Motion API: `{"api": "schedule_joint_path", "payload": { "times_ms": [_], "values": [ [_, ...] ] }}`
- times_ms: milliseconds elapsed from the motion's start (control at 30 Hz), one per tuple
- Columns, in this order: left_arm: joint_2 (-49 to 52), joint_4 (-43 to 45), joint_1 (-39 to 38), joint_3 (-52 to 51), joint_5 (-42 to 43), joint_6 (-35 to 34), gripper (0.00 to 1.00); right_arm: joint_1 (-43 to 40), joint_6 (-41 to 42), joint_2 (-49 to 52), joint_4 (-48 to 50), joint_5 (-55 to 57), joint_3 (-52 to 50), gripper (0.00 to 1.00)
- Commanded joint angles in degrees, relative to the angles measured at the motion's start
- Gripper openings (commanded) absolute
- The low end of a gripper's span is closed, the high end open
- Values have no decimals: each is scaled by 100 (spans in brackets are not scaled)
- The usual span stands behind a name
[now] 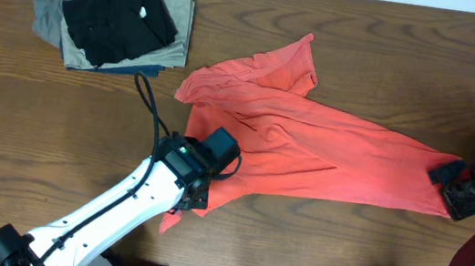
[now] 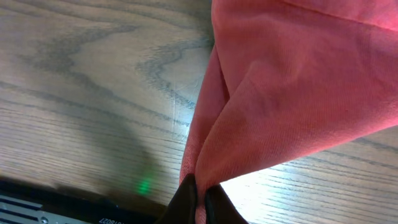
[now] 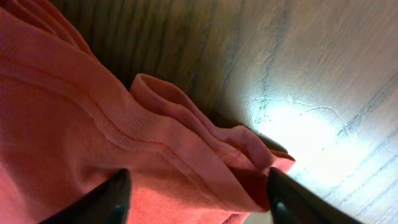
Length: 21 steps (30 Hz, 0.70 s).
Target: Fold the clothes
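The clothes, a coral-red T-shirt [image 1: 309, 147], lie crumpled and stretched across the middle of the wooden table, from upper left to the right edge. My left gripper [image 1: 196, 197] sits at the shirt's lower left edge. In the left wrist view it [image 2: 201, 196] is shut on a pinched fold of the red fabric [image 2: 292, 81], which rises off the table. My right gripper [image 1: 451, 187] is at the shirt's far right end. Its jaws [image 3: 196, 186] stand apart on either side of the bunched hem [image 3: 186, 137], with one dark finger [image 3: 112, 199] resting on the cloth.
A stack of folded garments [image 1: 119, 16], black on khaki over grey and navy, lies at the table's back left. The left arm's black cable [image 1: 153, 108] loops over the bare wood [image 1: 36, 125] beside the shirt.
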Motion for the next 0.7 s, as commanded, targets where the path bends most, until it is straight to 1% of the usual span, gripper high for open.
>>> {"api": "schedule_joint_path", "payload": {
  "times_ms": [0, 100, 133, 167, 233, 300, 333, 367, 500, 667],
  "values": [
    [24, -7, 24, 50, -116, -48, 6, 48, 39, 35, 15, 76, -76, 58],
    [24, 4, 24, 50, -114, -48, 6, 48, 39, 35, 48, 79, -142, 49],
    [24, 11, 24, 50, -116, -48, 6, 48, 39, 35, 70, 76, -173, 42],
    [24, 15, 24, 50, -116, -48, 6, 48, 42, 35, 83, 74, -190, 39],
    [24, 17, 24, 50, -116, -48, 6, 48, 44, 35, 92, 74, -197, 30],
    [24, 15, 24, 50, -116, -48, 6, 42, 42, 35, 122, 76, -170, 16],
    [24, 17, 24, 50, -116, -48, 6, 31, 42, 35, 109, 74, -133, 5],
    [24, 17, 24, 50, -116, -48, 6, 24, 39, 35, 76, 74, -72, 1],
    [24, 17, 24, 50, -116, -48, 6, 22, 39, 33, -164, -55, 343, 1],
    [24, 59, 24, 50, -116, -48, 6, 22, 39, 33, -297, -702, 1040, 1]
  ]
}}
